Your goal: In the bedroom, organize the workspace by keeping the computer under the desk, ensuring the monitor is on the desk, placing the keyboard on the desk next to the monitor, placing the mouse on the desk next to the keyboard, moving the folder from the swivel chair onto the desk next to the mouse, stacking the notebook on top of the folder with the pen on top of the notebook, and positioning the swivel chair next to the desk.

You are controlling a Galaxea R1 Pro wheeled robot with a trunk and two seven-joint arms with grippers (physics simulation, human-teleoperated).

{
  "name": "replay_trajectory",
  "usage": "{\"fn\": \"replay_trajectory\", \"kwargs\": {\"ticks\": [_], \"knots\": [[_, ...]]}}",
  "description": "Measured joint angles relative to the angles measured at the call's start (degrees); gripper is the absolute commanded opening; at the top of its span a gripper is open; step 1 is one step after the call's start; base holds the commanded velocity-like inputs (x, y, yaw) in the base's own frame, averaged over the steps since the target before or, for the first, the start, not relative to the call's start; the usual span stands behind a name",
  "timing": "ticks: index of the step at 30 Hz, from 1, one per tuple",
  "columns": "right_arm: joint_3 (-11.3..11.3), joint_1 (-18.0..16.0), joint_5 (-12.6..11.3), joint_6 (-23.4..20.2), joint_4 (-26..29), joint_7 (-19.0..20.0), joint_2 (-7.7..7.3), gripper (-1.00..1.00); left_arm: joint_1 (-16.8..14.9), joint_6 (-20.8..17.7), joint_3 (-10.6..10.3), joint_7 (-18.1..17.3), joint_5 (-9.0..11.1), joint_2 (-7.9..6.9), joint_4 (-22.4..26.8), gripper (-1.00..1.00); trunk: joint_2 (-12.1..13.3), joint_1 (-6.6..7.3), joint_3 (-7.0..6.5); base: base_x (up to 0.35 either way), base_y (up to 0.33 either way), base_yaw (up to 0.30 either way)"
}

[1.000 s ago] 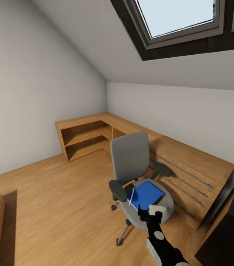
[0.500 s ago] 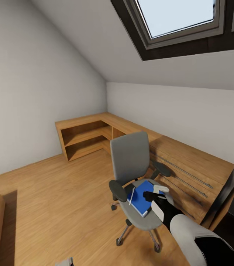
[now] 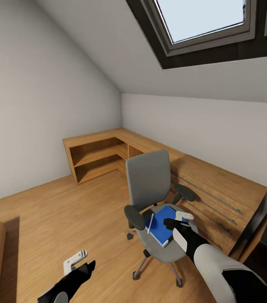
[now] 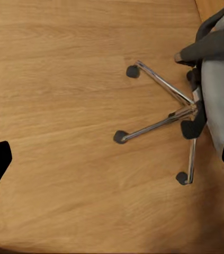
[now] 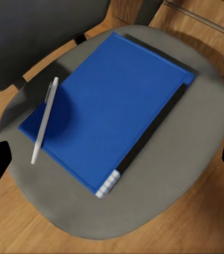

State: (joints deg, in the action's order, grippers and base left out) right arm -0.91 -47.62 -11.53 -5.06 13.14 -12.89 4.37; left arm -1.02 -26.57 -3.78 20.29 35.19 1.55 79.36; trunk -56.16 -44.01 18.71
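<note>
On the swivel chair (image 3: 158, 210) seat lies the blue folder; the pen (image 5: 44, 120) overhangs its edge. Above, the right gripper (image 3: 180, 221) hovers, released. At 7 o'clock, the left gripper (image 3: 81, 263), over floor (image 4: 53, 79), is spread wide.

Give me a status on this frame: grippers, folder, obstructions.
Right gripper open over the chair seat, empty. Left gripper open, low over the floor. Blue folder flat on the seat, pen at its edge. Nothing covering the folder.
</note>
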Motion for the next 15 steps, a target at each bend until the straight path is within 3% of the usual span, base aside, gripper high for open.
{"fn": "replay_trajectory", "kwargs": {"ticks": [3, 6, 8, 15], "knots": [[-0.01, -0.01, -0.25, 0.04, -0.01, -0.01, 0.06, 1.00, 0.01, 1.81, -0.58, 0.03, -0.88, 0.02, 1.29, 1.00, 0.00, 0.00, 0.02, 0.000, 0.000, 0.139], [-0.07, -0.01, -0.46, 0.03, -0.02, -0.06, 0.09, 1.00, 0.02, 3.59, -2.85, 0.31, -5.83, 0.04, 3.61, 1.00, 0.00, 0.00, 0.09, 0.000, 0.000, 0.229], [-0.11, -0.01, -0.49, 0.05, -0.02, -0.05, 0.05, 1.00, 0.02, 3.94, -3.36, 0.41, -7.82, 0.04, 4.03, 1.00, 0.00, 0.00, 0.15, 0.010, 0.000, 0.242], [-0.17, 0.00, -0.52, 0.18, 0.00, -0.02, 0.03, 1.00, 0.01, 4.09, -3.72, 0.53, -8.86, 0.12, 4.05, 1.00, -0.01, 0.03, 0.28, 0.193, 0.000, 0.087]]}}
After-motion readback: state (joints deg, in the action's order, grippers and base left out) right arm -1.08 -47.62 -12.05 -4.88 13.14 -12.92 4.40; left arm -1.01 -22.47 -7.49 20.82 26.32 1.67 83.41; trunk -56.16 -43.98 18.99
